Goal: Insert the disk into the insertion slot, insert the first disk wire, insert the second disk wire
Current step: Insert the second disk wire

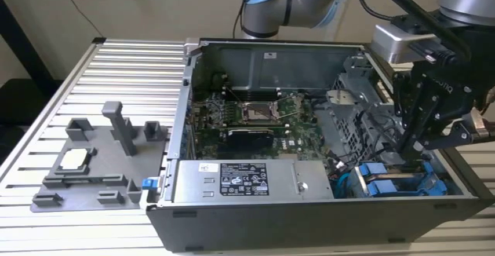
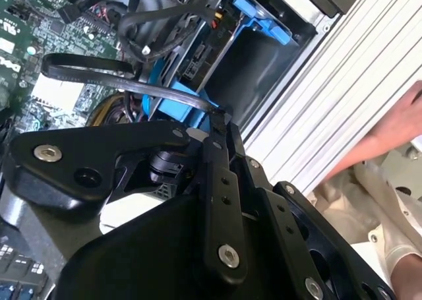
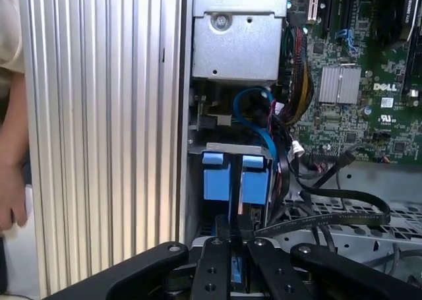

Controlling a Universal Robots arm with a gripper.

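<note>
Seating a flat black wire [image 3: 330, 217] beside the blue-framed silver disk [image 3: 234, 178]; your tool [image 3: 239, 231] pinches it shut—press gently.

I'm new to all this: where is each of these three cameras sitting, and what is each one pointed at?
Exterior view: off the arm, above the open computer case, looking down inside; the arm and gripper reach in at this view's right.
First wrist view: rides on the arm, looking past the gripper at two blue drive handles; a person's hand at the edge.
Second wrist view: also on the arm, looking along the gripper linkage toward the blue carrier.
Both wrist views share the flat black cable.
</note>
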